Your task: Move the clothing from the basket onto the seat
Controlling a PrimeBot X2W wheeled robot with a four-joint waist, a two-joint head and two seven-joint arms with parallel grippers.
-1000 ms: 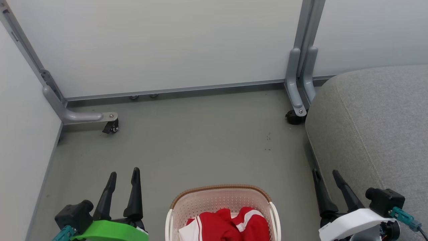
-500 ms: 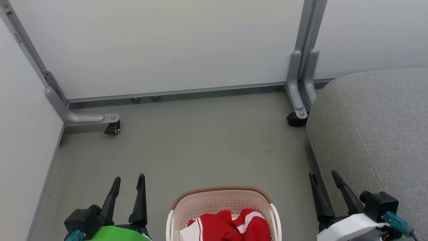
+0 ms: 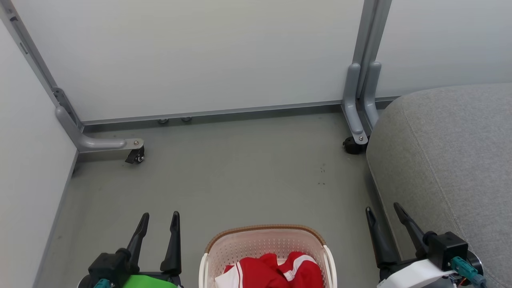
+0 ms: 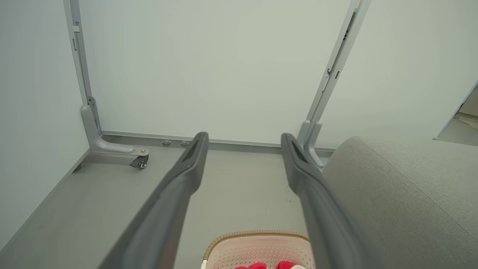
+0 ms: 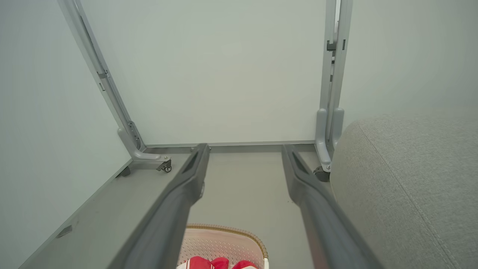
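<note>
Nearest to us, at the bottom of the head view, our left gripper (image 3: 160, 216) hangs just left of the oval cream-white perforated plastic basket with a brown woven-look rim (image 3: 264, 229). Its jaws are spread wide and hold nothing. The two long dark fingers point forward over the floor and lean a little towards the middle.

Our right gripper (image 3: 382, 208) sits on the basket's other side. Its jaws are just as wide and also empty, with its fingers likewise leaning inward, close beside the rounded edge of the large grey fabric-upholstered seat cushion (image 3: 448, 152). In both wrist views we see bare floor between the parted fingers.

The red soft fabric clothing with white stripes (image 3: 276, 272) lies bunched inside the basket, apart from both grippers. Beyond the basket stretches the dull grey floor (image 3: 240, 176), and the seat runs back along its right side. Farthest off stand pale partition panels (image 3: 200, 52) on grey metal feet, one with a small black castor (image 3: 136, 157).
</note>
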